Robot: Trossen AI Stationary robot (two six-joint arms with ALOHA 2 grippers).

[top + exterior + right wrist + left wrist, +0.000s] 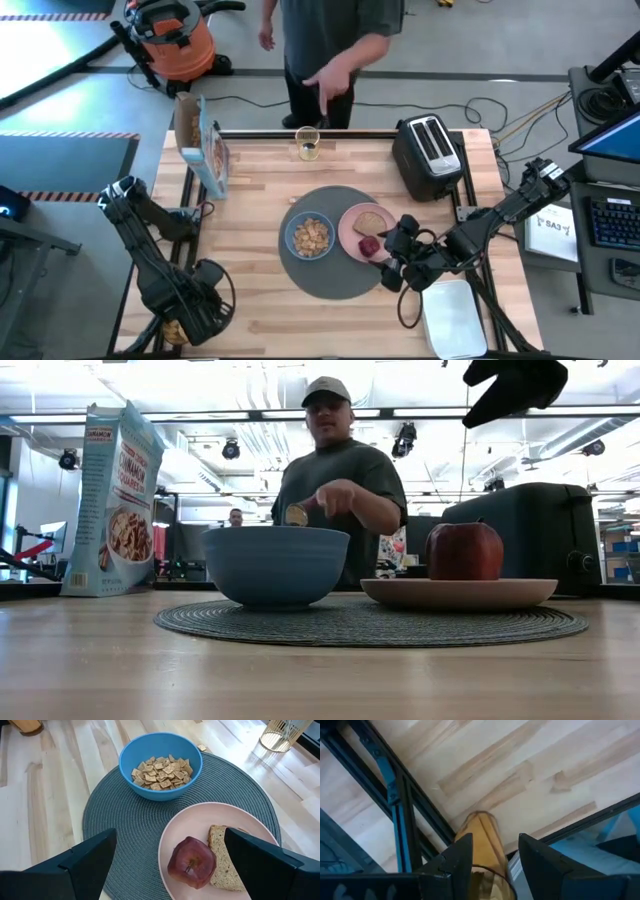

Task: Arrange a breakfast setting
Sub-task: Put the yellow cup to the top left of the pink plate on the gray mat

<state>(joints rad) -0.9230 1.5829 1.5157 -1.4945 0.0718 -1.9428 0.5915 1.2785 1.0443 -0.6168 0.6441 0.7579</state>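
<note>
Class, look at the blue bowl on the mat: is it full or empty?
Partly full: the blue bowl holds a layer of cereal squares, with bare rim above them.

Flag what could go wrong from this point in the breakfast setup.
The open right pincer hovers well above and to the side of the red apple on the pink plate; a careless move could roll the apple off or drag the toast. A person's hand points toward the glass from beyond the table's far edge, so arm motion there risks contact.

Red apple (192,862) beside toast slice (223,858) on pink plate (200,820)
</note>
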